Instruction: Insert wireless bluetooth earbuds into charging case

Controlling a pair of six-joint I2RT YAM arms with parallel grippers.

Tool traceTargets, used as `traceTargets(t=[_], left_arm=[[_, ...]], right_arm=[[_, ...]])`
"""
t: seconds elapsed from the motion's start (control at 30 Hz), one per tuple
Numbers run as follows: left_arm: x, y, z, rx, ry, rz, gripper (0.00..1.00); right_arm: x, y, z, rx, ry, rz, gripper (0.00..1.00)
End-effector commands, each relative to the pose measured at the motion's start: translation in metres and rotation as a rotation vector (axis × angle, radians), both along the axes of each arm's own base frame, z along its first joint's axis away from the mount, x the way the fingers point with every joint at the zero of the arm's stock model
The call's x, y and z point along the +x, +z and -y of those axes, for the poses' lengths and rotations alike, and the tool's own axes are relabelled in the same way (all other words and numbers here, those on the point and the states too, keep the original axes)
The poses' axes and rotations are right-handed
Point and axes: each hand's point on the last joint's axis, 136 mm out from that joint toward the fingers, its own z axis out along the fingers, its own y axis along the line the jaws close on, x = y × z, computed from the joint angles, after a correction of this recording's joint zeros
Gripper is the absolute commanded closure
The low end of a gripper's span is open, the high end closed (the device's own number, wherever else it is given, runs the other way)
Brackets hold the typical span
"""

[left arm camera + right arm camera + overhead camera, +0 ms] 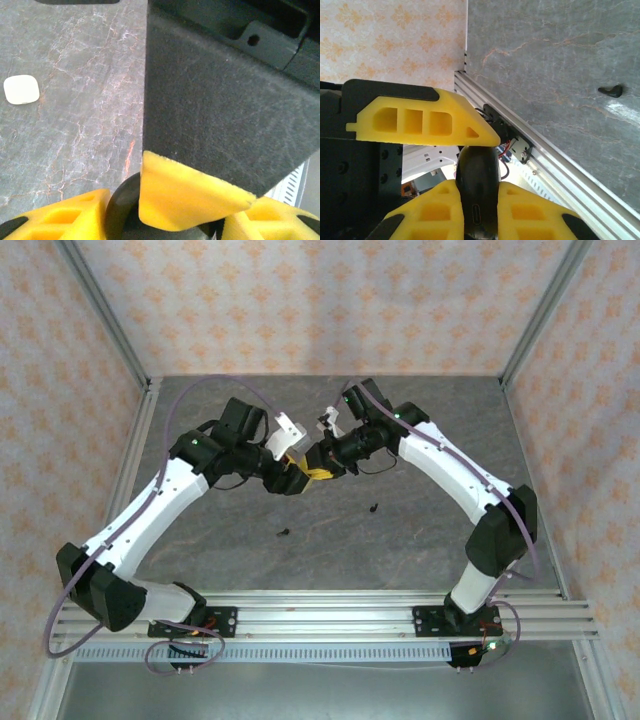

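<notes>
Both grippers meet above the middle of the table. My right gripper (477, 202) is shut on a black charging case (477, 170), which stands on edge between its yellow fingers with the charging port facing the camera. One finger (420, 122) of my left gripper (293, 472) lies against the top of that case; its other finger's contact is hidden. From the left wrist, the case (117, 210) sits beside my left finger (65, 217), and a right finger (190, 195) crosses in front. Two black earbuds (373, 507) (283, 532) lie on the table; one earbud (611, 91) shows from the right wrist.
A small white rounded case (21, 89) lies shut on the grey marbled table (420, 530). An aluminium rail (330, 615) runs along the near edge by the arm bases. Patterned walls close in the back and both sides.
</notes>
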Motion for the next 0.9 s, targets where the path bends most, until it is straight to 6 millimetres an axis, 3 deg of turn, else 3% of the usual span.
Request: traceTargets(t=[0.0,0.17,0.33,0.4,0.53,0.67,0.77,0.87], left_arm=[[0.004,0.020,-0.004,-0.019,0.040,0.078,0.44],[0.012,0.032,-0.013,-0.029,0.131,0.126,0.33],[0.035,0.064,-0.039,-0.115,0.387,0.114,0.24],[0.047,0.078,-0.055,-0.216,0.531,0.052,0.24],[0.059,0.084,-0.074,-0.481,0.749,-0.115,0.26],[0.059,0.086,-0.072,-0.737,0.824,-0.223,0.27],[0.057,0.098,-0.072,-0.904,0.814,-0.233,0.29],[0.055,0.095,-0.074,-0.972,0.823,-0.253,0.30]], right_arm=[[-0.002,0.002,-0.007,0.029,0.004,-0.031,0.94],[0.009,0.016,-0.015,0.118,-0.065,-0.009,0.98],[0.026,0.026,-0.013,0.164,-0.190,0.068,0.99],[0.036,0.032,-0.012,0.196,-0.262,0.100,0.99],[0.054,0.047,-0.007,0.270,-0.397,0.159,0.99],[0.064,0.065,-0.004,0.327,-0.460,0.209,0.99],[0.067,0.075,-0.003,0.358,-0.482,0.226,0.99],[0.070,0.084,-0.003,0.382,-0.495,0.229,0.99]])
